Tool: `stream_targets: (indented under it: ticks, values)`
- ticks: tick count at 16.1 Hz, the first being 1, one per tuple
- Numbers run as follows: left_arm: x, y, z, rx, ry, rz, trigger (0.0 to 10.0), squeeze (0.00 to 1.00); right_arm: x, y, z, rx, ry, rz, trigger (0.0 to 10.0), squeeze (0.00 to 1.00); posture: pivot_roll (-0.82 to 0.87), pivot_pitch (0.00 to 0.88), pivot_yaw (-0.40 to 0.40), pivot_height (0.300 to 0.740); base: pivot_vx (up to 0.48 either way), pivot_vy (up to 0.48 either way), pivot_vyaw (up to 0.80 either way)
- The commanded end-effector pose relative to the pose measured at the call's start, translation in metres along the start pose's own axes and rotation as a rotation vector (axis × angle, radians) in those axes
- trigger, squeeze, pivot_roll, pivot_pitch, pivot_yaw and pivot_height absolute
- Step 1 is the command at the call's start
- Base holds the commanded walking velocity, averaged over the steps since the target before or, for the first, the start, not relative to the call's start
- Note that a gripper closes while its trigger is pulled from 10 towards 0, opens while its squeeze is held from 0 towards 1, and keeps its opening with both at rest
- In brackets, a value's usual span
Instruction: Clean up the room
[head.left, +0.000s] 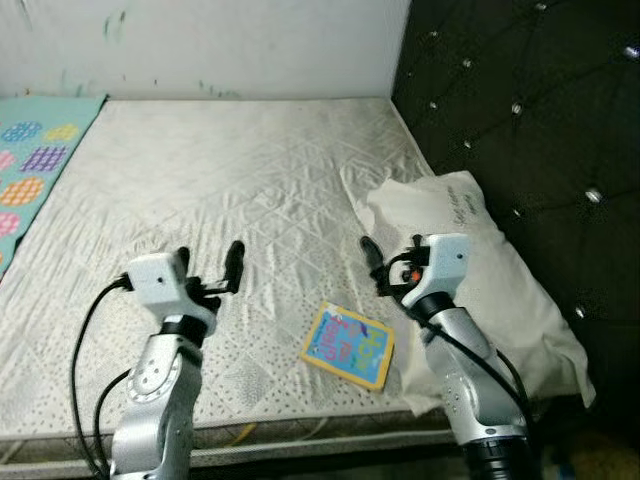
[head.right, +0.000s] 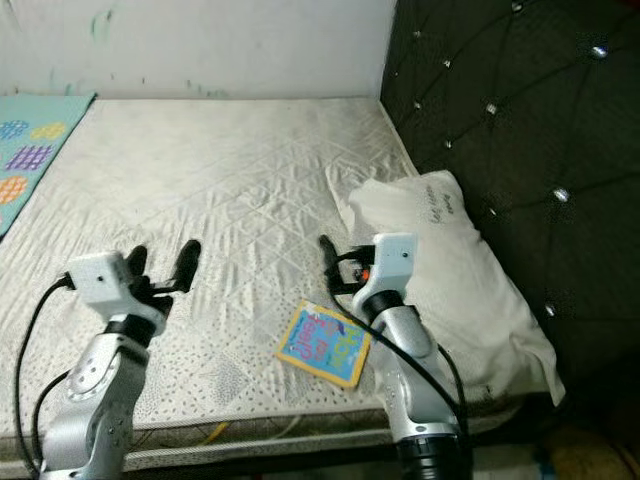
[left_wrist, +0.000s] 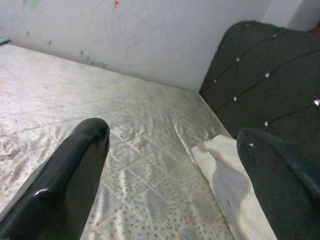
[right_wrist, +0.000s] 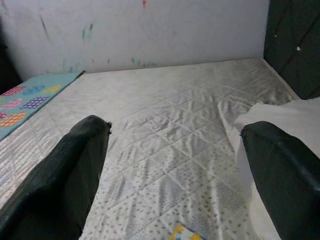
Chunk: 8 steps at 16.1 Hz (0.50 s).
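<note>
A small colourful book (head.left: 348, 345) lies flat on the white quilted mattress (head.left: 230, 180), near its front edge. A white pillow (head.left: 480, 270) rests against the right side, beside the book. My left gripper (head.left: 209, 262) hovers open over the mattress, left of the book, with nothing between its fingers. My right gripper (head.left: 392, 255) is open too, held high above the bed. In the right wrist view, a corner of the book (right_wrist: 182, 233) peeks in below the open fingers (right_wrist: 60, 175).
A teal patterned blanket (head.left: 30, 160) covers the mattress's far left. A black tufted headboard (head.left: 530, 110) rises along the right side, and a pale wall (head.left: 200, 45) stands behind the bed. The mattress's front edge (head.left: 300, 440) runs just below my arms.
</note>
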<state>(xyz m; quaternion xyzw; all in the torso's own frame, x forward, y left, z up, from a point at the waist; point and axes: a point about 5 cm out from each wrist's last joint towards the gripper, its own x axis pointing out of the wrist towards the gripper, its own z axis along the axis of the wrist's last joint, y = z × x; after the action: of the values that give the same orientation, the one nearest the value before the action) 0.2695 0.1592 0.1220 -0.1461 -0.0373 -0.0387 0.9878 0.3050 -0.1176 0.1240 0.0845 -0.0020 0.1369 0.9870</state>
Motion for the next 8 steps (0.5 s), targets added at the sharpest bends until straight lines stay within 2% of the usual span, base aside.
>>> stream_targets:
  ticks: [1, 2, 3, 4, 6, 8]
  values:
    - [-0.001, 0.000, -0.001, 0.011, 0.004, -0.001, 10.0, 0.00, -0.001, -0.004, 0.000, -0.006, 0.003, -0.019, 10.0, 0.00, -0.07, 0.028, 0.009, 0.740, 0.000, 0.000, -0.80]
    - [-0.002, 0.001, -0.001, 0.019, 0.003, 0.002, 10.0, 0.00, -0.001, -0.005, 0.000, -0.011, 0.001, -0.027, 10.0, 0.00, -0.07, 0.029, 0.008, 0.740, 0.000, 0.000, -0.80]
    - [-0.002, 0.002, -0.001, 0.031, 0.005, 0.010, 10.0, 0.00, -0.002, -0.006, 0.000, -0.026, -0.001, -0.039, 10.0, 0.00, -0.07, 0.029, 0.008, 0.740, 0.000, 0.000, 0.00]
    - [-0.005, 0.009, -0.002, 0.072, 0.006, 0.039, 10.0, 0.00, -0.003, -0.013, -0.001, -0.098, 0.003, -0.083, 10.0, 0.00, -0.07, 0.029, 0.010, 0.740, 0.000, 0.000, 0.00]
    - [-0.009, 0.019, -0.003, 0.114, 0.010, 0.083, 10.0, 0.00, -0.005, -0.021, -0.004, -0.127, 0.015, -0.121, 10.0, 0.00, -0.07, 0.029, 0.010, 0.740, 0.000, 0.000, 0.00]
    - [-0.014, 0.035, -0.003, 0.164, 0.016, 0.151, 10.0, 0.00, -0.009, -0.030, -0.007, -0.146, 0.027, -0.147, 10.0, 0.00, -0.07, 0.028, 0.008, 0.740, 0.000, 0.000, 0.00]
